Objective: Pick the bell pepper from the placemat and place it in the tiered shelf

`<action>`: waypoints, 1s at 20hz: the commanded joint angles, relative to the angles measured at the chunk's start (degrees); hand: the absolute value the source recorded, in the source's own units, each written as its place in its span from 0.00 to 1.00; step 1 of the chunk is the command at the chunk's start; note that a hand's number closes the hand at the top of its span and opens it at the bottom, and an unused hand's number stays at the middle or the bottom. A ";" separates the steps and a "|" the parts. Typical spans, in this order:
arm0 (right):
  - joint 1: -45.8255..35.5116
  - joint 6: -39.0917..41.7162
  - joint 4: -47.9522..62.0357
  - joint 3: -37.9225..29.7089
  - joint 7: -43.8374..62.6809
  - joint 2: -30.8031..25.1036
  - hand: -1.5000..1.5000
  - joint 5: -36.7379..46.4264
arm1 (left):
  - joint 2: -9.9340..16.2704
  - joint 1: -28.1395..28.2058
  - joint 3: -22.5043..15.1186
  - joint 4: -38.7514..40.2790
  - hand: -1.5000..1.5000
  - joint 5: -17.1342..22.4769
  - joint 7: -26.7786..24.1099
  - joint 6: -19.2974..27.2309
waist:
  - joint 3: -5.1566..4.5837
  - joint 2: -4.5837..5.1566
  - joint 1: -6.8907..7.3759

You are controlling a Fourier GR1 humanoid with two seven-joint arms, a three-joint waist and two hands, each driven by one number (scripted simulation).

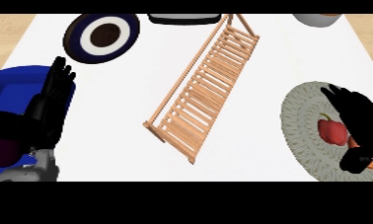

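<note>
white counter top (116, 119): red bell pepper (332, 131) not yet lifted from the grey placemat (300, 119), right hand (357, 119) reaching beside it with open fingers, left hand (50, 100) resting open at left, wooden tiered shelf (204, 90) awaiting placement.

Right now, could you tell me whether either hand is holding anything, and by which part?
Nothing is clearly held. The right hand is at the bell pepper on the placemat, beside it; no closed hold shows. The left hand rests open.
</note>
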 commanded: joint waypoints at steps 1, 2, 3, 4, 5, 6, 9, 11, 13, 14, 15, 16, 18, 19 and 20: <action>-2.65 -2.19 8.24 -0.57 -3.82 3.81 0.00 3.73 | -3.12 -3.74 -1.49 1.62 0.50 -3.18 1.06 2.41 | 0.01 0.07 0.06; 1.34 -3.30 5.89 -2.84 -6.37 1.79 0.00 3.57 | -2.16 2.00 1.09 3.66 0.50 -0.43 -5.24 -1.60 | -0.01 0.01 -0.06; 0.22 0.91 3.85 -4.59 -4.99 2.47 0.00 2.95 | -2.25 1.99 1.35 2.83 0.50 -0.70 -4.64 -2.21 | -0.01 -0.02 -0.05; 0.12 1.22 3.53 -4.40 -5.64 3.70 0.00 4.49 | -1.78 1.62 1.67 -1.34 0.50 -1.72 -0.08 -0.98 | 0.00 -0.03 0.00; 2.98 -2.13 2.66 -3.56 -6.25 4.51 0.00 5.25 | -2.81 -0.92 -0.57 -1.79 0.50 -3.70 2.74 0.80 | 0.01 -0.04 -0.17; 2.37 -6.70 9.55 -3.53 -10.80 4.63 0.00 6.94 | -1.67 -0.09 1.82 -0.66 0.50 -1.27 1.97 -1.09 | 0.02 0.01 0.01; 3.59 -3.24 5.31 -5.43 -10.62 5.90 0.00 8.11 | -2.64 1.20 1.85 -2.54 0.50 -2.55 1.56 -1.86 | 0.00 -0.05 -0.10; 2.05 -5.64 10.48 -7.06 -15.10 5.59 0.00 8.89 | -2.90 -0.04 1.81 -2.56 0.50 -3.23 2.80 -1.57 | 0.01 -0.02 -0.03; 2.48 -5.33 9.76 -6.16 -14.67 7.73 0.00 11.15 | -2.35 -1.10 4.64 1.99 0.50 -2.01 -0.63 -3.61 | 0.00 0.00 -0.08; -2.91 -4.53 12.50 -5.37 -12.13 11.08 0.00 11.11 | -3.87 -1.85 2.25 3.83 0.50 -4.41 -1.83 -2.43 | 0.00 0.05 0.07; -3.32 -6.72 18.81 -7.38 -17.99 8.68 0.00 10.97 | -2.28 -0.27 3.60 -0.96 0.50 -2.14 1.53 -4.14 | 0.01 0.04 0.25; -2.30 -6.23 16.79 -7.12 -15.98 10.57 0.00 11.91 | -2.44 0.00 3.11 -4.25 0.50 -3.53 3.55 -3.20 | 0.01 -0.01 0.16; 2.32 -5.32 13.26 -6.77 -15.12 10.79 0.00 12.62 | -3.96 -0.24 2.72 -3.16 0.50 -3.53 3.68 -2.85 | 0.00 -0.04 -0.11; 0.68 -8.07 18.14 -8.58 -18.48 10.39 0.00 12.94 | -4.42 -0.01 2.53 -5.04 0.50 -3.94 4.62 -2.29 | 0.01 -0.01 0.02; -1.40 -6.97 19.98 -7.87 -17.28 12.04 0.00 13.71 | -3.48 0.47 5.12 2.27 0.50 -2.79 -2.94 -5.12 | -0.01 0.04 0.05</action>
